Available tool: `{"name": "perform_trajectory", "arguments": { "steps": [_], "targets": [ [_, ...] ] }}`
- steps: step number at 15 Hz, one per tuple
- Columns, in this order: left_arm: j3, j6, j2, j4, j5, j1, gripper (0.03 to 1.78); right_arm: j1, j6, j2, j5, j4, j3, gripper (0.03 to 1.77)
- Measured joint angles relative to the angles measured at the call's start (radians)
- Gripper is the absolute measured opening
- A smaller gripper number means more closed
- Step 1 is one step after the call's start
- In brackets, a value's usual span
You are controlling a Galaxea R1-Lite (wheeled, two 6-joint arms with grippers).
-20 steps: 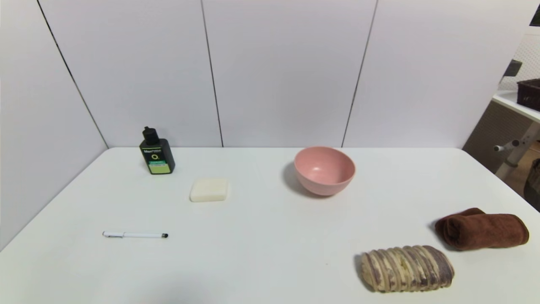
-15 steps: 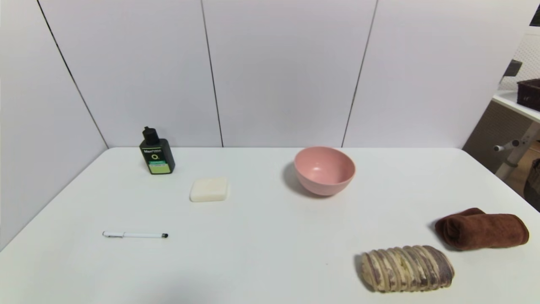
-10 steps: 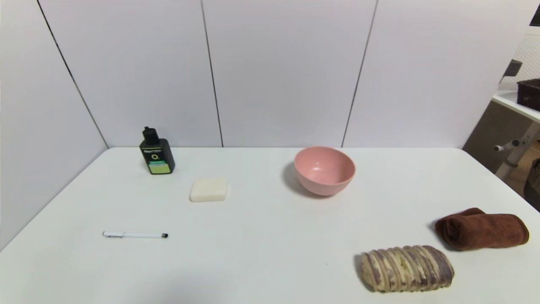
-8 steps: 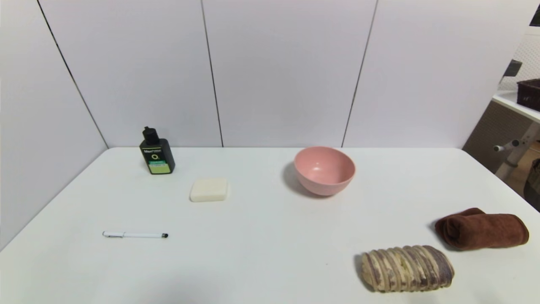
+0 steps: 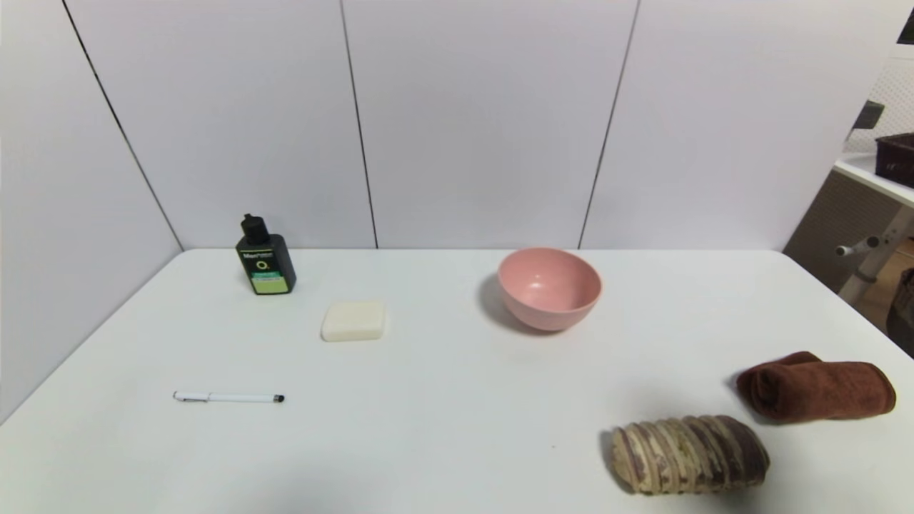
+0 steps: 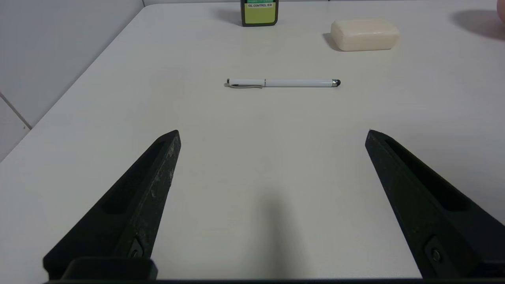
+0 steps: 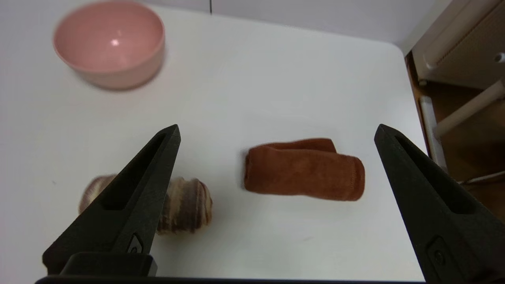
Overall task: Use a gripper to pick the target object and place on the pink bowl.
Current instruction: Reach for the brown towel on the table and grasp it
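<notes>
Head view: no arms in sight. Brown towel roll (image 5: 816,390) near the desk's right edge, toward the front, long side running left to right. Just beside it, closer to the front edge, a striped loaf thing (image 5: 690,455). Pink bowl (image 5: 549,288) well apart, near the middle of the back edge, with nothing in it. Over by the left side: a dark bottle (image 5: 265,258), a white soap bar (image 5: 353,320) and a white pen (image 5: 228,397). Plain white desk (image 5: 443,400), white wall panels behind, a shelf and stand off to the right.

Left wrist view: left gripper (image 6: 272,134) wide open, holding nothing, pointing at the pen, far from the towel roll.

Right wrist view: right gripper (image 7: 276,132) wide open, holding nothing, up above the towel roll, which sits between the two fingers with its long side across the gap. Probably the closer arm, so likely the one to go down and grab.
</notes>
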Motion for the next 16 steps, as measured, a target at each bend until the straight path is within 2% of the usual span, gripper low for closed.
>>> {"name": "perform_trajectory", "arguments": {
  "steps": [2, 3, 4, 6, 9, 13, 16],
  "targets": [
    [0.000, 0.000, 0.000, 0.000, 0.000, 0.000, 1.69, -0.028, -0.059, 0.106, 0.034, 0.107, -0.104, 1.70],
    [0.000, 0.000, 0.000, 0.000, 0.000, 0.000, 1.69, -0.035, -0.060, 0.149, 0.038, 0.151, -0.134, 1.70],
    [0.000, 0.000, 0.000, 0.000, 0.000, 0.000, 1.69, -0.038, -0.039, 0.185, 0.035, 0.192, -0.162, 1.70],
    [0.000, 0.000, 0.000, 0.000, 0.000, 0.000, 1.69, -0.023, 0.050, 0.249, -0.007, 0.213, -0.195, 1.70],
    [0.000, 0.000, 0.000, 0.000, 0.000, 0.000, 1.69, 0.037, 0.251, 0.328, -0.128, 0.215, -0.230, 1.70],
    [0.000, 0.000, 0.000, 0.000, 0.000, 0.000, 1.69, 0.153, 0.563, 0.433, -0.347, 0.216, -0.283, 1.70],
    [0.000, 0.000, 0.000, 0.000, 0.000, 0.000, 1.69, 0.195, 0.765, 0.501, -0.456, 0.239, -0.298, 1.70]
  ]
}}
